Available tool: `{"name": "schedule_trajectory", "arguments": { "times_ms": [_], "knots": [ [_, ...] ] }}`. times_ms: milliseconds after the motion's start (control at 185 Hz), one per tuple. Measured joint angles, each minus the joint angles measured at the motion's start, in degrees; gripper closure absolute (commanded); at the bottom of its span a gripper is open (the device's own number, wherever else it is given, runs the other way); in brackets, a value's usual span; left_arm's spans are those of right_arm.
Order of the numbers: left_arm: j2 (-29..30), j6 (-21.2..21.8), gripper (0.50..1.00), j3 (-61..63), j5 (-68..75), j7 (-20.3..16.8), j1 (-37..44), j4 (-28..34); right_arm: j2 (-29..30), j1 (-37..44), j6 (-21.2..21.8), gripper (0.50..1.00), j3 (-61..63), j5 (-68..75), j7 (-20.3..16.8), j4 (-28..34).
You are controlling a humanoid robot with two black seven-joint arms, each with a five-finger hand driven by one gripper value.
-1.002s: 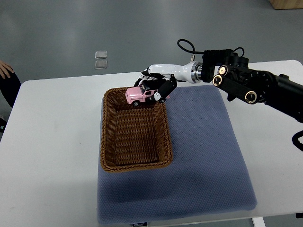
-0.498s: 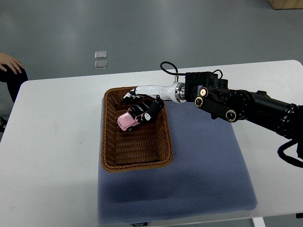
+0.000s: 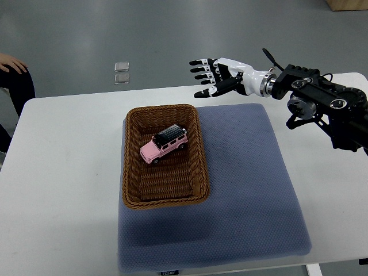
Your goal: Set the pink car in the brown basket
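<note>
Top view: the car (image 3: 164, 144) lay inside the basket (image 3: 131, 172), on its floor toward the far end. The right hand (image 3: 214, 77) hung above the table's far edge, fingers spread, empty. The placing looked done.

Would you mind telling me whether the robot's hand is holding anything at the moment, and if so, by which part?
Nothing is held. The right hand is open with fingers spread, while the pink car lies in the brown basket.

Bright even overhead light, soft faint shadows, sharp focus, no glare, no blur
</note>
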Motion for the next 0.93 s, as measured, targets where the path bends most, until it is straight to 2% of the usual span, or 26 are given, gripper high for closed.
{"name": "schedule_trajectory", "arguments": {
  "times_ms": [157, 314, 504, 558, 926],
  "knots": [
    [0.0, 0.0, 0.5, 0.0, 0.0, 0.0, 0.0, 0.0, -1.16, -5.75, 0.11, 0.607, 5.49, 11.07, -3.41, -0.52],
    [0.0, 0.0, 0.5, 0.0, 0.0, 0.0, -0.02, 0.0, -0.69, -10.08, 0.12, 0.605, 9.4, 19.05, -4.95, -1.67],
    [0.0, 0.03, 0.5, 0.0, 0.0, 0.0, -0.01, 0.0, -0.58, -11.74, 0.5, 0.599, 10.15, 24.22, -5.21, -2.47],
    [0.0, 0.03, 0.5, 0.0, 0.0, 0.0, 0.0, 0.0, -0.58, -11.93, 0.44, 0.585, 10.19, 24.58, -5.02, -2.53],
    [0.0, 0.02, 0.5, 0.0, 0.0, 0.0, 0.01, -0.03, -1.04, -12.2, 0.24, 0.583, 10.23, 24.73, -4.48, -2.57]
  ]
}}
